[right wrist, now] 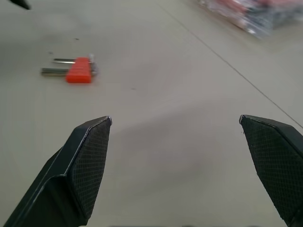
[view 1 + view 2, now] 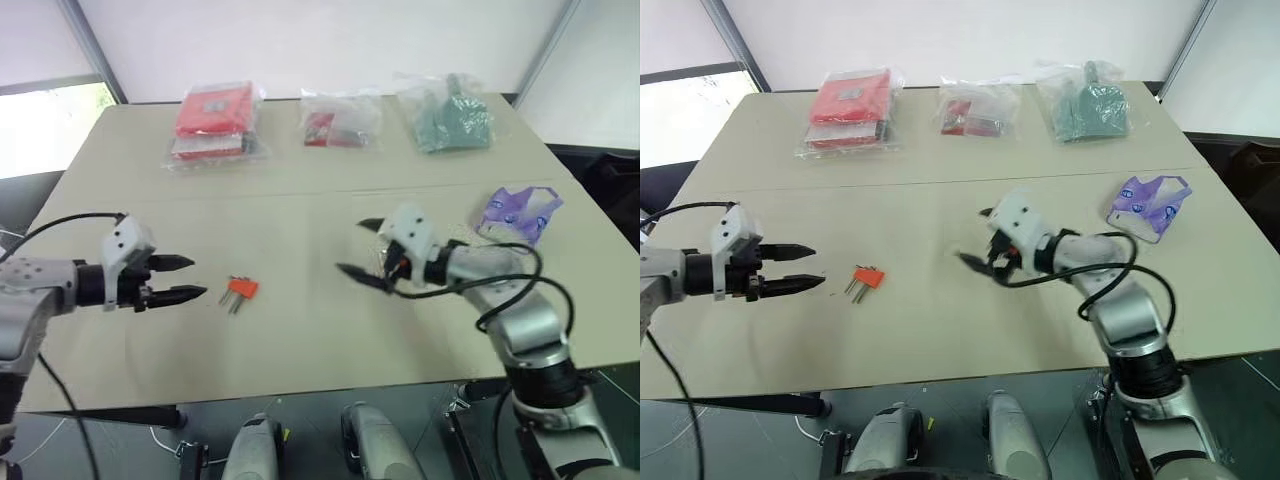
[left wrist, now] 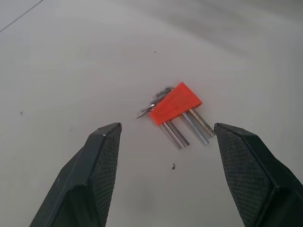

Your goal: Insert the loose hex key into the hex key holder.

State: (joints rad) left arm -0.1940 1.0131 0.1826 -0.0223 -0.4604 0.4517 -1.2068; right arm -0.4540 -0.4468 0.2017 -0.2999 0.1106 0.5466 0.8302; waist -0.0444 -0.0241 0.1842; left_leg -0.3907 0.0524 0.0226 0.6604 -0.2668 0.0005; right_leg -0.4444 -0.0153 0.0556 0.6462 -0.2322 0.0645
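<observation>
The hex key holder [image 2: 243,289], a small orange-red block with thin grey keys sticking out of it, lies flat on the beige table [image 2: 300,340], left of centre. My left gripper [image 2: 195,278] hovers just to its left, open and pointing at it, with nothing between the fingers. In the left wrist view the holder [image 3: 176,103] lies just beyond the black fingertips [image 3: 106,142]. My right gripper [image 2: 350,247] stands wide open and empty to the right of the holder, well apart from it. From the right wrist the holder [image 1: 78,70] shows far off. The loose hex key is out of view.
Along the table's far side lie a red packet in clear plastic [image 2: 213,120], a clear bag with red contents [image 2: 340,120] and a bag of green parts [image 2: 450,115]. A purple bag [image 2: 520,212] lies at the right, behind my right arm.
</observation>
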